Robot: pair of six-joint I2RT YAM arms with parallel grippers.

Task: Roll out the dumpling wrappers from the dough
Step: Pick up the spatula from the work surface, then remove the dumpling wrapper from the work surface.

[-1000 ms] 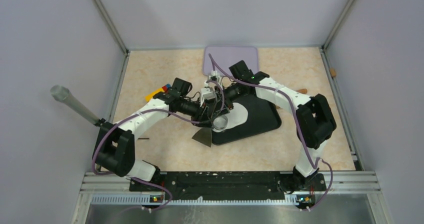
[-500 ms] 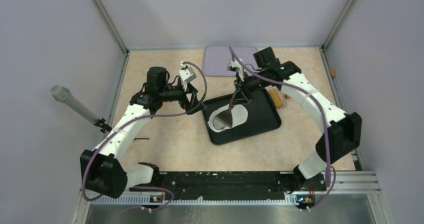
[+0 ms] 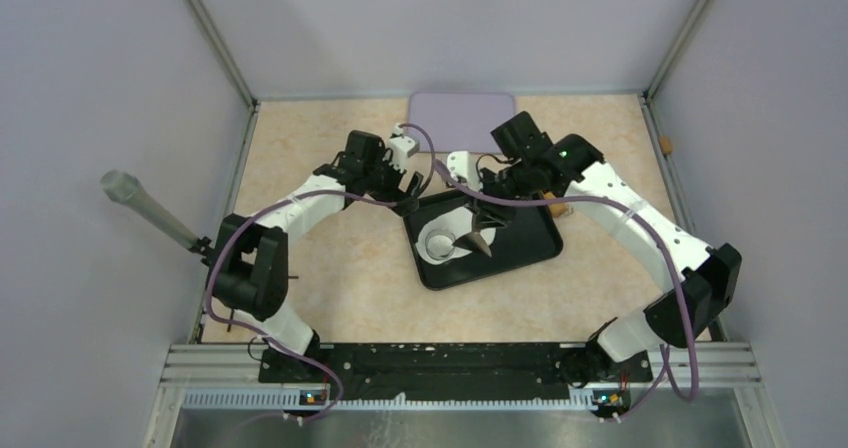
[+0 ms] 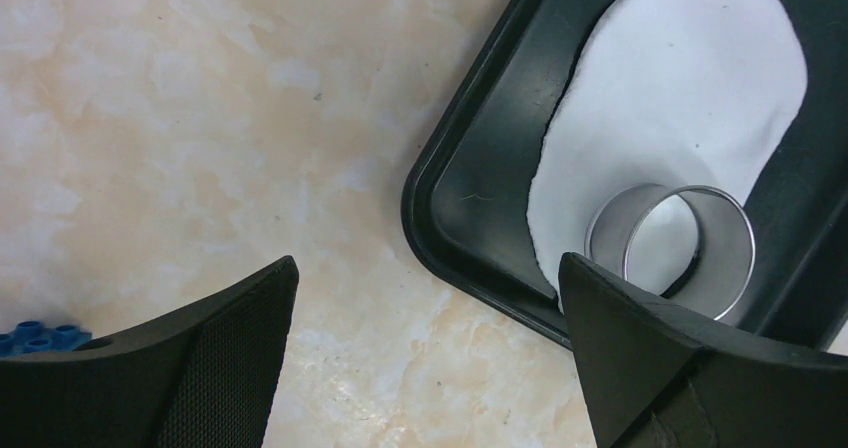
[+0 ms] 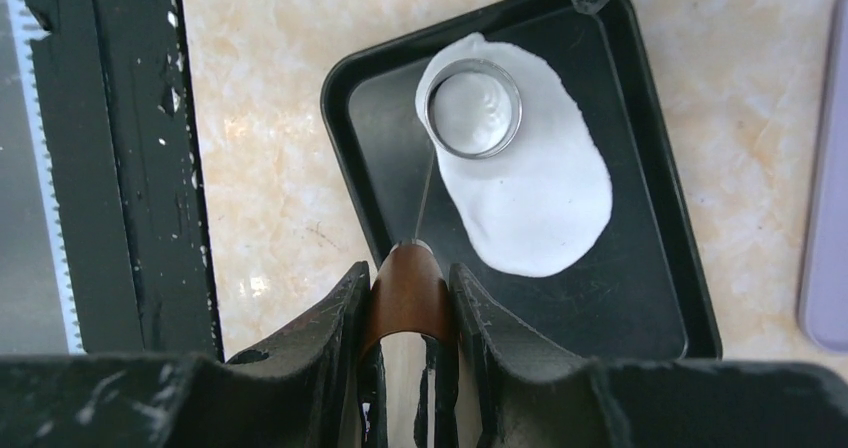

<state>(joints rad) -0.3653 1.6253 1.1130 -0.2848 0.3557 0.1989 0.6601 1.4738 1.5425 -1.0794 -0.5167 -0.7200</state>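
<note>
Black-fingered left gripper (image 4: 428, 264): spread wide, pinches nothing, hangs over bare tabletop (image 4: 200, 118) just off the left short edge of the black tray (image 4: 470, 203). Just inside that edge, past the tip of one finger (image 4: 640, 358) in the wrist view: steel ring cutter (image 4: 670, 240), upright on one end of the dough (image 4: 680, 88). Dough flattened to a white oval, wholly within the tray. Long axis roughly along the tray's length, from the ring's end near the left short edge toward the tray's middle, so leading away from the left gripper rather than across it. Right gripper (image 5: 407, 268): pressed onto the brown handle of a scraper (image 5: 405, 303), thin blade seen edge-on and aimed at the ring, tip close to its rim; cannot tell whether touching. From above, reaches in over the tray's far edge, higher over the dough than the left gripper. Judged nearer to the ring: the left gripper, empty and just beside it; probably needs only a short reach over the tray rim to straddle the ring. No dumpling wrappers lying free anywhere in view; only a round patch of dough enclosed by the ring, not yet lifted out.
</note>
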